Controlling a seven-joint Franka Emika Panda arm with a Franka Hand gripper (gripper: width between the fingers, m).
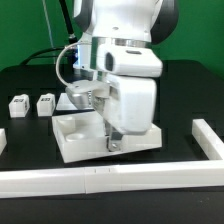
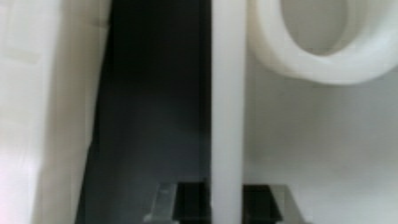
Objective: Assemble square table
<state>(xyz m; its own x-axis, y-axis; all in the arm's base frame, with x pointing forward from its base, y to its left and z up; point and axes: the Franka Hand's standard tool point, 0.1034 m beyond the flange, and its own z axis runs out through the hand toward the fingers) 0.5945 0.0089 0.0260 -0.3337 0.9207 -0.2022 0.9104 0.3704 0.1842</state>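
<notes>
The white Franka arm's two-finger gripper (image 1: 112,144) is down at the white plastic square tray-like table top (image 1: 75,136), which lies on the black work table (image 1: 30,152) near the middle of the scene. In the exterior view the arm's bulky white wrist hides most of the side of the tray towards that view's right, so only the nearer corner and the side towards that view's left are plain.

The wrist view shows the grip closely. The gripper (image 2: 217,202) is pressed together on the thin raised rim of the table top (image 2: 224,100) – the rim runs as a narrow white strip straight in between the two dark fingers (image 2: 182,204), which sit against it on either side. Just beside the rim, inside the tray, is a round white corner socket (image 2: 324,52), only partly in frame. On the rim's other side lies a dark band of the work table.

Two short white leg blocks with black-and-white tags – one (image 1: 17,105) and another (image 1: 45,103) – stand side by side on the work table towards the exterior view's left, well apart from the tray. A long white barrier wall (image 1: 100,181) runs along the near edge of the scene
</notes>
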